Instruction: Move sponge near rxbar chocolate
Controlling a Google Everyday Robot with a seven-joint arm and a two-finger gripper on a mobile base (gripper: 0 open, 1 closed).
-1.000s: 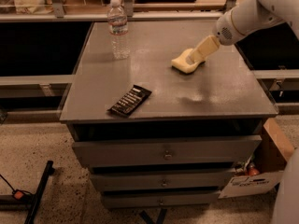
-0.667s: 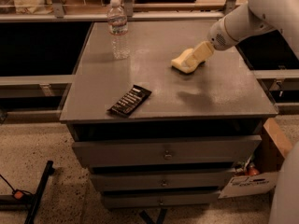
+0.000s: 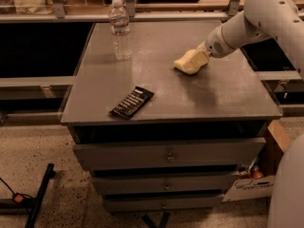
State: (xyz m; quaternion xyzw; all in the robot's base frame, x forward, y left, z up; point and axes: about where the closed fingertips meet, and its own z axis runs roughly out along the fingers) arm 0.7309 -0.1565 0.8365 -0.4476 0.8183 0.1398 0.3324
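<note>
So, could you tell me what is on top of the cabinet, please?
A water bottle at the back left, the rxbar near the front edge, and the sponge right of centre. The pincer is at the sponge, covering its right end.

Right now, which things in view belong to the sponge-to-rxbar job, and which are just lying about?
In the job:
sponge, right rear of the drawer cabinet top
rxbar chocolate, front left, apart from the sponge
gripper, at the sponge's right end

Lying about:
water bottle, upright, rear left
cardboard box, on the floor, lower right
</note>
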